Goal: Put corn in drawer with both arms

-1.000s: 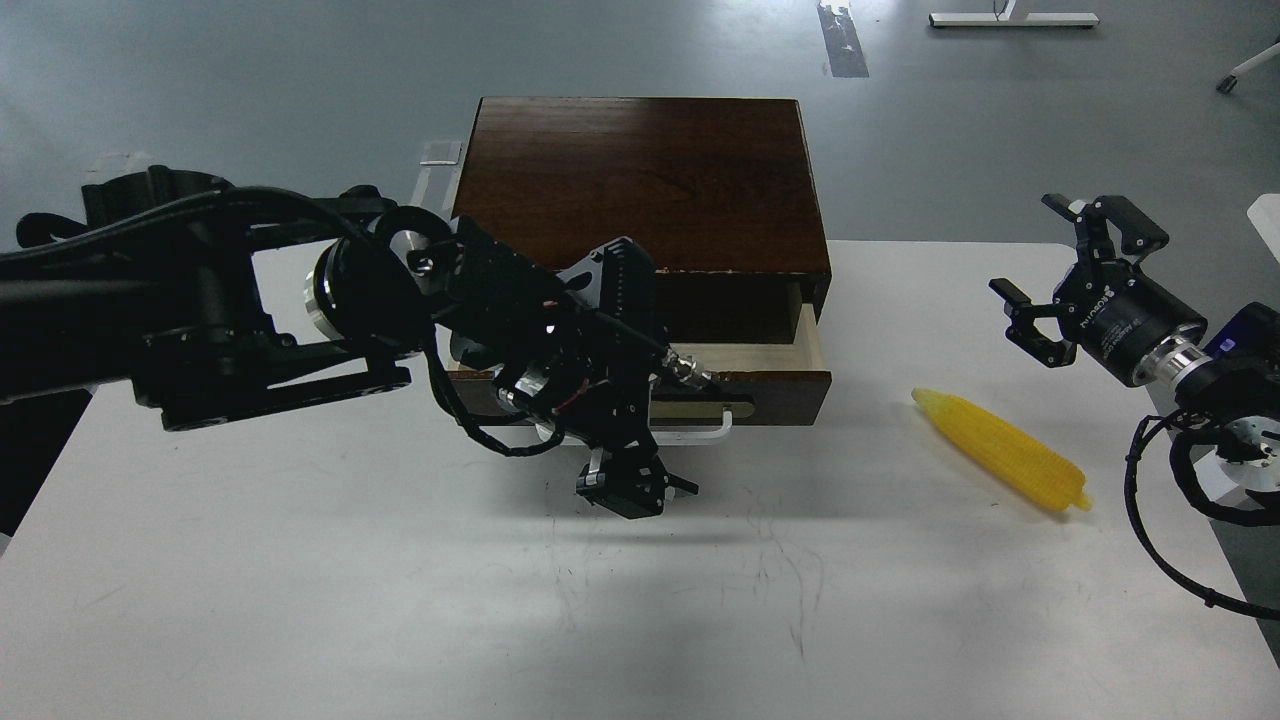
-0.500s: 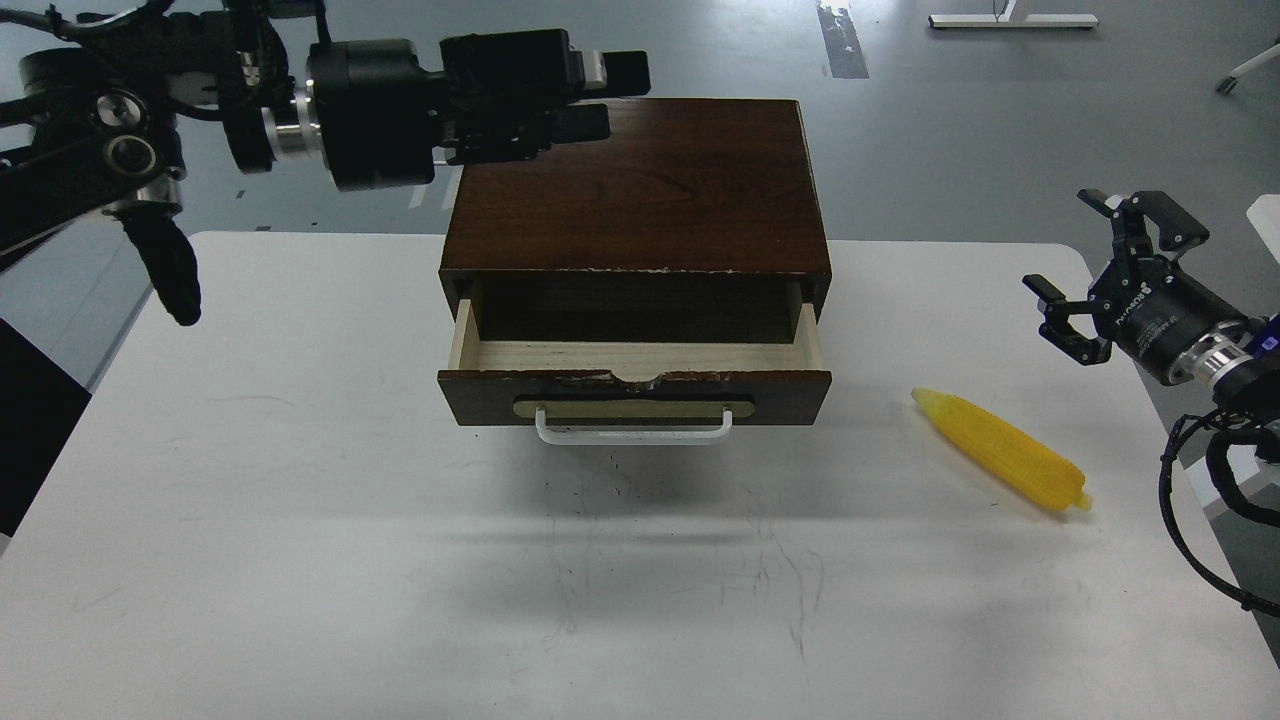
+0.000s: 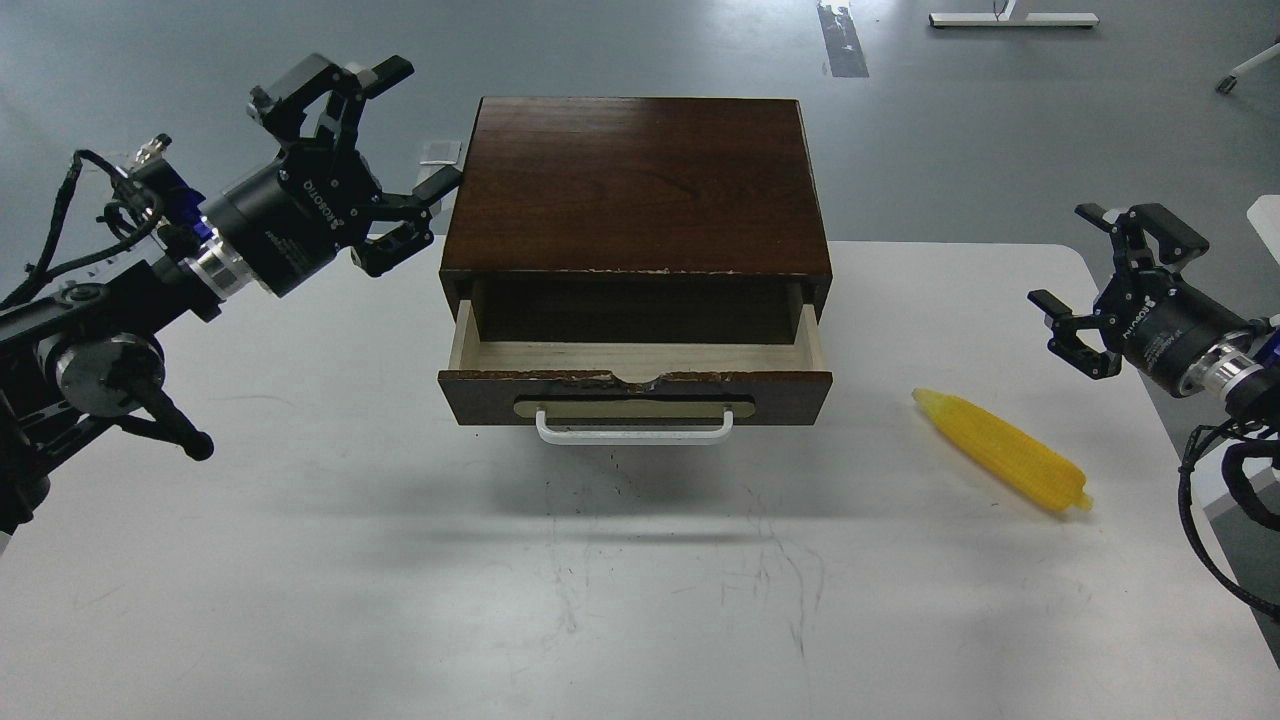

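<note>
1 corn [image 3: 1002,450] on table | 1 drawer [image 3: 636,394] pulled out | left gripper [image 3: 372,150], right gripper [image 3: 1110,283]: both spread, empty

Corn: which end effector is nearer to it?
Right. The right end effector hovers open just above and right of the corn; the left end effector is open beyond the drawer, far left.

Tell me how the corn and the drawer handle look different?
The corn is bright yellow; the handle is white. The corn is fat, bumpy and tapered; the handle is a thin smooth bar. The corn lies loose and slanted on the table, right of the drawer; the handle sits level, fixed to the drawer front. Both are long, and no gripper touches either.
</note>
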You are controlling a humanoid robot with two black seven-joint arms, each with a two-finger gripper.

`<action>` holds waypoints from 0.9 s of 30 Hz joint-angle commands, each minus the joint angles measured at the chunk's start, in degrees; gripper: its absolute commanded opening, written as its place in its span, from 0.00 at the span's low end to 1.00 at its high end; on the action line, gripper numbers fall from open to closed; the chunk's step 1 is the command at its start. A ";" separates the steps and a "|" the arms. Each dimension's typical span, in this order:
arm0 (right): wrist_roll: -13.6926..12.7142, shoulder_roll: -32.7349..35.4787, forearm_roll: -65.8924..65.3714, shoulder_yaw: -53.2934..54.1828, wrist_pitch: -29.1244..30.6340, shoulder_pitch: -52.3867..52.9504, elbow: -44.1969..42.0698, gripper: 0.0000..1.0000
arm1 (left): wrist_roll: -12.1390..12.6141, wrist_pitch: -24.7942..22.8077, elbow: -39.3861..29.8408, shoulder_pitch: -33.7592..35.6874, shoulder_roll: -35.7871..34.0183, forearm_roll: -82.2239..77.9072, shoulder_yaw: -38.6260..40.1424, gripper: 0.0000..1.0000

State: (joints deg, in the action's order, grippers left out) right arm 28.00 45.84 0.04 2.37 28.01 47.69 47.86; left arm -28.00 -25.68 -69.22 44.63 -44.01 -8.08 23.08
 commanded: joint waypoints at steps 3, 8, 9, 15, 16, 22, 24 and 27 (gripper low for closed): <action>0.00 6.36 -21.63 0.27 -0.01 4.42 2.76 1.00 | 0.00 -0.33 3.74 -4.11 1.64 0.97 4.43 0.98; 0.00 10.05 -44.10 0.09 -0.01 9.87 3.91 1.00 | 0.00 -2.00 3.74 -4.64 1.82 0.97 4.78 0.98; 0.00 10.15 -47.03 0.09 -0.01 10.40 3.99 1.00 | 0.00 -2.09 3.74 -4.64 1.91 0.97 4.87 0.98; 0.00 10.23 -69.88 -0.61 -0.01 11.37 10.40 1.00 | 0.00 -2.27 3.57 -4.73 2.00 0.97 5.57 0.98; 0.00 10.15 -73.04 -0.87 -0.01 11.37 11.11 1.00 | 0.00 -2.27 3.57 -4.73 2.00 0.97 5.57 0.98; 0.00 9.36 -85.11 -4.04 -0.15 11.46 11.55 1.00 | 0.00 -2.32 3.04 -5.52 2.00 0.79 5.75 0.98; 0.00 8.39 -86.87 -5.26 -1.11 11.72 11.29 1.00 | 0.00 -2.32 3.04 -5.52 2.00 0.70 5.75 0.98; 0.00 5.32 -87.66 -6.49 -2.87 11.73 9.01 1.00 | 0.00 -2.32 3.04 -5.52 2.26 0.70 5.93 0.98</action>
State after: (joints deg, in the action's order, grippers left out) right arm 28.01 53.52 -86.75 -2.96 26.55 59.37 58.71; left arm -28.00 -28.00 -66.18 39.14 -41.96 -7.36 28.89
